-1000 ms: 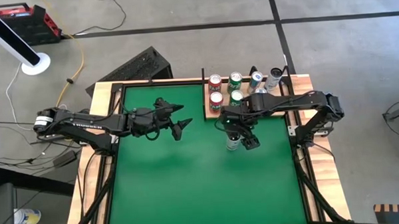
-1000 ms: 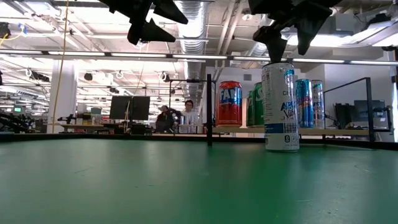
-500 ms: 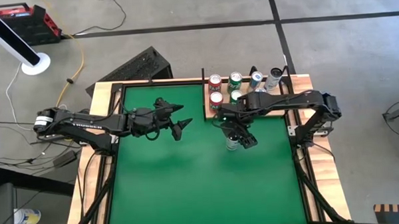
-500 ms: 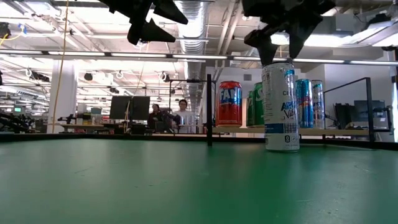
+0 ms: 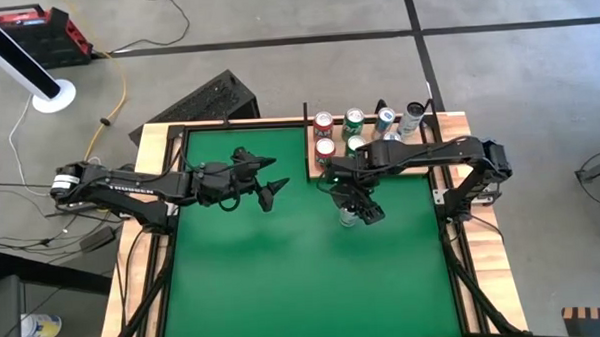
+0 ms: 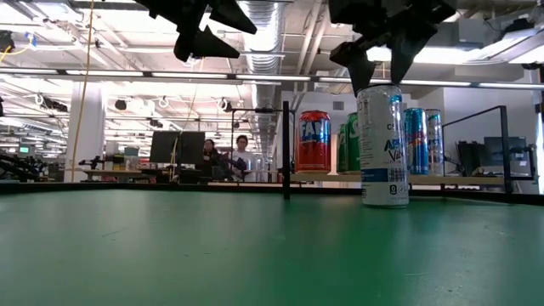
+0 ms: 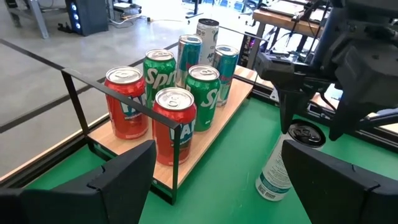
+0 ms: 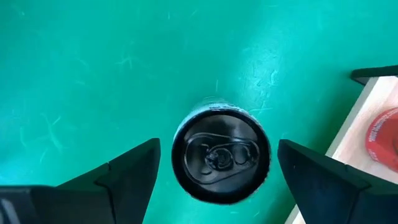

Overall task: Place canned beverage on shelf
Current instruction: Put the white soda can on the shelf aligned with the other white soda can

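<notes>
The right pincer (image 6: 376,70) hangs spread directly above the upright silver can (image 6: 382,145) on the green tabletop (image 5: 274,269), just near of the shelf (image 7: 208,134). The step in hand is the grasp; next it should descend squarely and close. The left pincer (image 5: 267,179) waits spread, well left.

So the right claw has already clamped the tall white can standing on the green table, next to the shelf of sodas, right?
Not quite. The right gripper hangs open above the tall white can, not gripping it; the low view shows this. The can does stand on the green table beside the shelf of sodas.
</notes>
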Motion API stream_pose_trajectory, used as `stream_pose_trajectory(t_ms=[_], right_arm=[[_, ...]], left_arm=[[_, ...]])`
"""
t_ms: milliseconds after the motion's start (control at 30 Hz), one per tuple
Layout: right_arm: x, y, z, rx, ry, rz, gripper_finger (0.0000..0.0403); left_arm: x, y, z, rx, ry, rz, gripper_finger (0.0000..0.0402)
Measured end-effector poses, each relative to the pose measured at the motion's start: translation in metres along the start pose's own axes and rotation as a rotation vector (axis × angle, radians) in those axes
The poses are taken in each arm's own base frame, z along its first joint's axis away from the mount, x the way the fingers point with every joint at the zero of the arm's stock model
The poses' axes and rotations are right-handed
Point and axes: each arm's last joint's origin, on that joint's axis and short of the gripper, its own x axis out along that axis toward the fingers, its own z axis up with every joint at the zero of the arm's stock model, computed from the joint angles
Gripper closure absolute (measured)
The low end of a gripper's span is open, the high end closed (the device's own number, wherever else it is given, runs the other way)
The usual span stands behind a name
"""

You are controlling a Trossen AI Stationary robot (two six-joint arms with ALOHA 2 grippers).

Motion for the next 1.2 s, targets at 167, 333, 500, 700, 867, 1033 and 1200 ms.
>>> stream_pose_trajectory(t_ms=[167, 333, 500, 700, 867, 1033, 1200], right_arm=[[0.014, 0.001, -0.005, 0.03, 0.023, 0.031, 0.0066], [0.019, 0.002, -0.006, 0.053, 0.017, 0.048, 0.0071], [0.017, 0.002, -0.006, 0.061, 0.011, 0.031, 0.0074], [0.017, 0.002, -0.007, 0.094, 0.016, 0.025, 0.0109], [0.014, 0.003, -0.009, 0.137, 0.055, 0.016, 0.0125], [-0.012, 0.004, -0.021, 0.186, 0.031, -0.026, 0.0125], [-0.049, 0.004, -0.049, 0.297, -0.03, -0.063, 0.0125]], left_arm=[[0.0, 0.0, 0.0, 0.001, 0.0, -0.001, 0.0071], [0.0, 0.0, 0.0, 0.001, 0.001, -0.003, 0.0071], [0.0, 0.0, 0.0, 0.001, 0.001, -0.003, 0.0071], [0.0, 0.0, 0.0, 0.001, 0.001, -0.004, 0.0071], [0.0, 0.0, 0.0, 0.001, 0.002, -0.005, 0.0071], [0.0, 0.0, 0.0, 0.0, 0.001, -0.005, 0.0071], [0.0, 0.0, 0.0, -0.011, -0.003, -0.003, 0.0071]])
